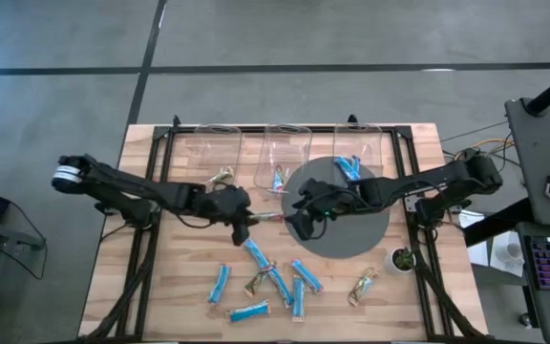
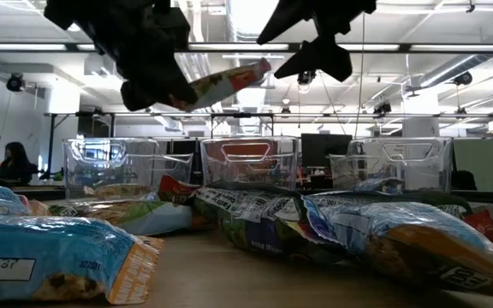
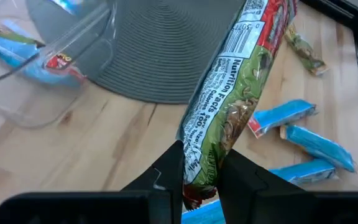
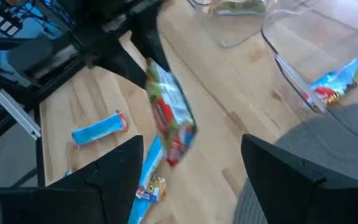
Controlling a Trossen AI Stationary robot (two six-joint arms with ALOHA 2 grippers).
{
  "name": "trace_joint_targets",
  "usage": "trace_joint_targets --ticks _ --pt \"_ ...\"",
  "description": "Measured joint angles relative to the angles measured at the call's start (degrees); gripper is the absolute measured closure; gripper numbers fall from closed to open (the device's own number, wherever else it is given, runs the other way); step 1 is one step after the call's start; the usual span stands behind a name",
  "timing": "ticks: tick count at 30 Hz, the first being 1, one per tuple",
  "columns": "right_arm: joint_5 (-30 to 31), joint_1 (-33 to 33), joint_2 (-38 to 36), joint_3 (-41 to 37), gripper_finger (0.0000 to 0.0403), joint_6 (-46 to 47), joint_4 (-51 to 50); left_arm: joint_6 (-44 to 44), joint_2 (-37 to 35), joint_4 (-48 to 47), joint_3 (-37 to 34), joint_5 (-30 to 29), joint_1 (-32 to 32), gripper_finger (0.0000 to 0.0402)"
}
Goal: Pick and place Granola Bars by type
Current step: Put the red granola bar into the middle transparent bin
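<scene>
My left gripper (image 1: pixel 244 225) hangs above the middle of the table, shut on a green-and-red granola bar (image 1: pixel 267 219). The bar (image 3: pixel 241 93) reaches out past the fingers toward my right gripper (image 1: pixel 299 218), which stands open just beyond the bar's free end, over the grey round mat's (image 1: pixel 351 234) left rim. In the right wrist view the bar (image 4: pixel 169 118) hangs ahead of the open fingers (image 4: pixel 120 165). Several blue bars (image 1: pixel 256 254) and a tan one (image 1: pixel 363 285) lie flat on the wood near the front edge. My left gripper pinches the bar's near end (image 3: pixel 199 171) between its two fingers. The fingers come slanting down from the table's left and lie along the bar. The bar is lifted clear of the table, and its free end (image 2: pixel 251 73) points toward the right arm.
Three clear bins (image 1: pixel 285 148) stand in a row along the far edge; the middle one holds a blue bar (image 1: pixel 278 178) and the right one another (image 1: pixel 347 168). A tan bar (image 1: pixel 222 177) lies in the left bin. A small pot (image 1: pixel 401 258) sits at the mat's right.
</scene>
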Motion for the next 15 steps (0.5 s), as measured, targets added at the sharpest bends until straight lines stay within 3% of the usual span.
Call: trace_joint_targets --ticks 8,15 --pt "-0.1 -1.2 0.6 0.0 0.0142 0.0 -0.1 0.4 2.7 7.4 1.7 0.0 1.3 0.0342" --pt "-0.1 -2.1 0.6 0.0 0.0143 0.0 0.4 3.1 4.2 7.3 4.1 0.0 1.9 0.0342"
